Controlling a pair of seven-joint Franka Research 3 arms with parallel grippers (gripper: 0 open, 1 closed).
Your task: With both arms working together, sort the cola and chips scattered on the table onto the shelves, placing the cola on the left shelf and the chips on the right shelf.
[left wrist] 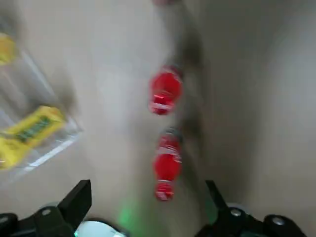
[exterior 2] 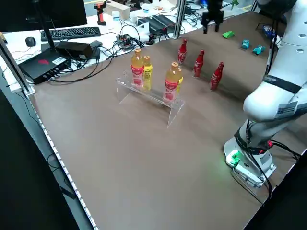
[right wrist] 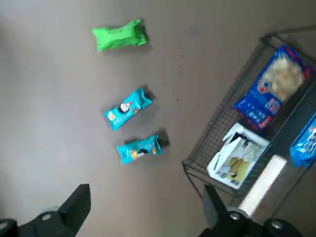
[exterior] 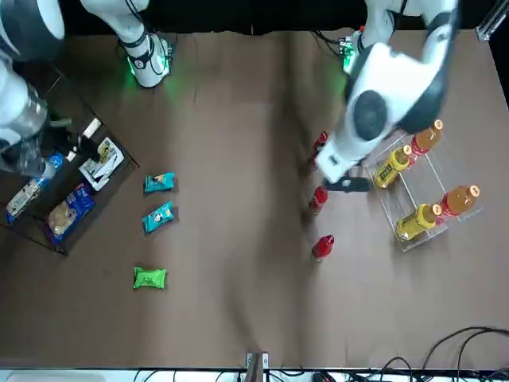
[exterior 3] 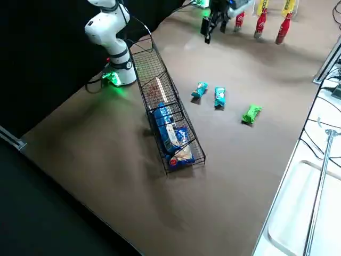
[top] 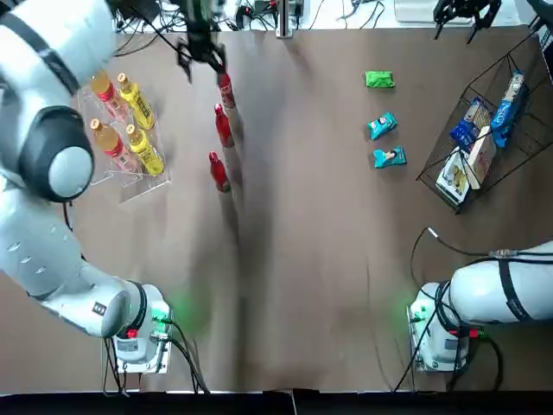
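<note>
The left gripper (top: pixel 201 54), its dark fingers spread wide and empty, hangs high over the table, close to the nearest of three small slim red cola bottles (top: pixel 225 90), which stand upright in a loose row on the large matte brown tabletop (top: pixel 302 259). The small clear acrylic stepped rack (top: pixel 130 186), already carrying four orange and yellow drink bottles (top: pixel 138 102), sits at nine o'clock of that row. The step in hand looks like the reach for the first cola: centre the spread fingers over the cap, descend straight, and close on the neck without tipping the neighbouring bottle at twelve o'clock. The right gripper (top: pixel 467 12), also spread and empty, hovers beyond the black wire-mesh basket rack (top: pixel 518 65); the bright green crinkly packet (top: pixel 379 79) and two teal-blue packets (top: pixel 382 126) lie at nine o'clock of that basket.
</note>
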